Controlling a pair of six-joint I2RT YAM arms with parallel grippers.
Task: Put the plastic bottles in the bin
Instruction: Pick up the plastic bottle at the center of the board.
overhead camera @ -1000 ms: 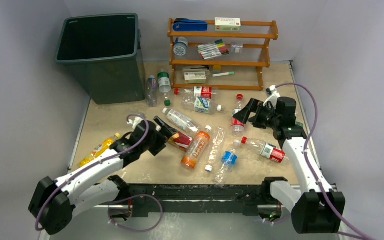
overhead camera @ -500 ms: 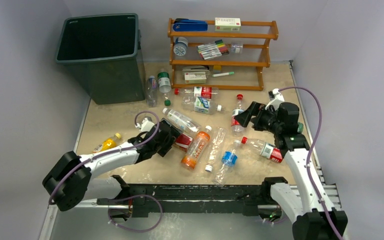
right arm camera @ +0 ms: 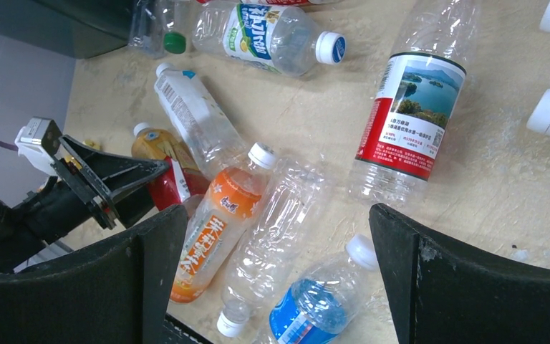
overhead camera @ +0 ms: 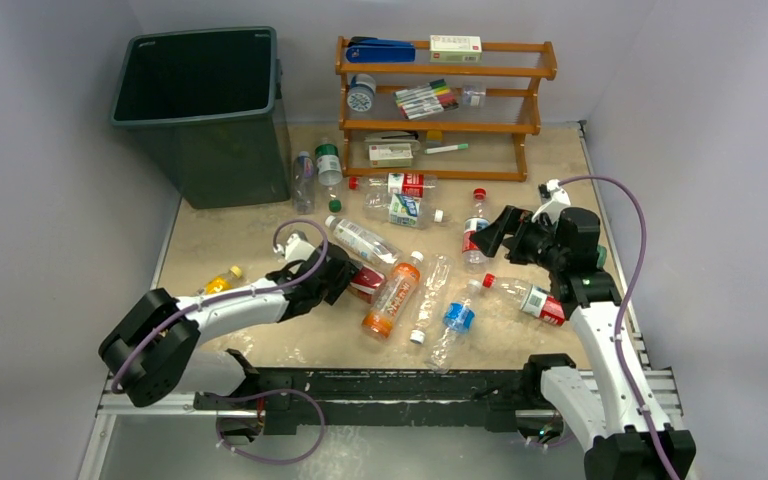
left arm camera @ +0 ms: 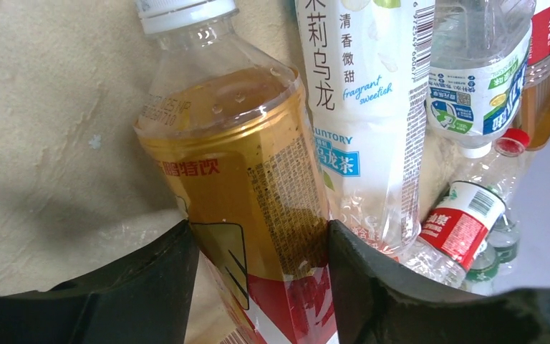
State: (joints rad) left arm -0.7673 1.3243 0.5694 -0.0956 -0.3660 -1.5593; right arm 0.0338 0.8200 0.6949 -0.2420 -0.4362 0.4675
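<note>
ok so, quick rundown of where I'm at. Far upper left of the overhead view is the bin, open top, standing at the back corner of the table. My left gripper is low down, left of centre. So the bin lies up and to the left of it, well apart. That's the relation my next move hangs on imo: the load has to go up over that tall rim, not just slide sideways.

The load is the amber tea bottle. In the left wrist view my fingers sit against both of its sides, down on the red and gold label, so I'd call that a pinch on the body. Its long axis runs straight up the frame, white cap at the top, pointing away from my wrist and crosswise to the squeeze. It looks to be lying flat. The white oolong bottle is right up against its right side, so that neighbour might get nudged when I lift.

Over on the right, my right gripper is spread wide with nothing in it. The red-label bottle is up and to the right of the gap in that wrist view, long axis running up the frame. Left arm is clearly the one nearer the bin.
</note>
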